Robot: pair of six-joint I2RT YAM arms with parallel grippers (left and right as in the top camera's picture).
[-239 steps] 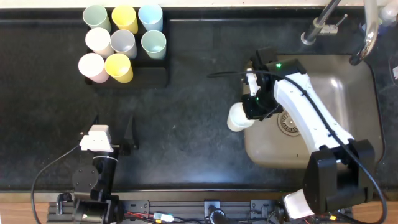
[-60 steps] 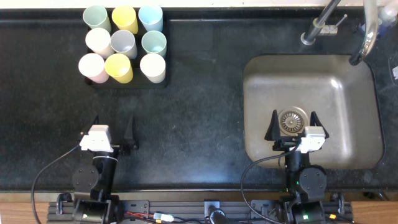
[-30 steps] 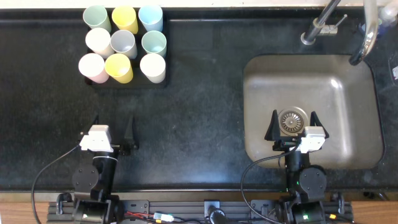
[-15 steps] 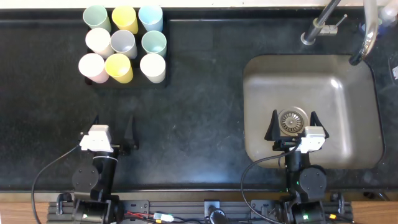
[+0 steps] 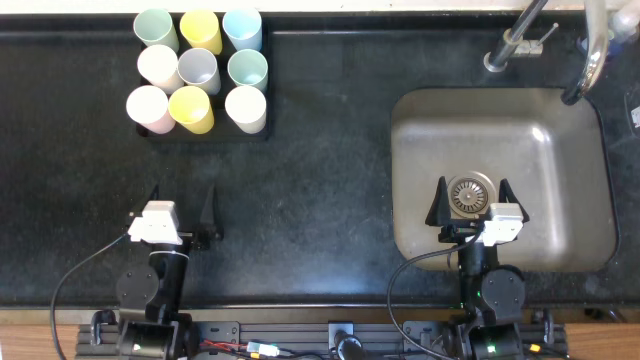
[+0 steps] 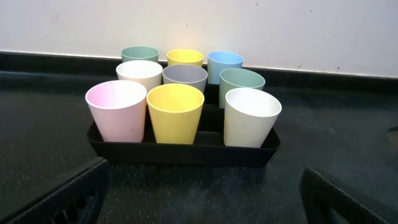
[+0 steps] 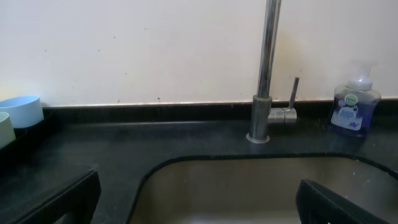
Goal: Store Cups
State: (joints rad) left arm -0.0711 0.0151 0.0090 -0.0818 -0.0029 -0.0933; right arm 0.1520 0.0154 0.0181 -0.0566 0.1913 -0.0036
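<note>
The left tool (image 5: 182,203) hangs open and empty above the dark tabletop (image 5: 310,200). The right tool (image 5: 470,200), also open and empty, sits over the near part of the sink (image 5: 540,140). Nine cups (image 5: 198,70) stand upright in three rows in a black tray (image 6: 186,152) at the tabletop's far left corner, well apart from both tools. A faucet (image 5: 512,38) rises behind the sink, with a soap bottle (image 7: 351,107) near it.

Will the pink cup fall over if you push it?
Probably fairly easily: the pink cup is wider at the rim than the base. It looks empty and thin-walled, so likely light. The tray wall might catch its base.
</note>
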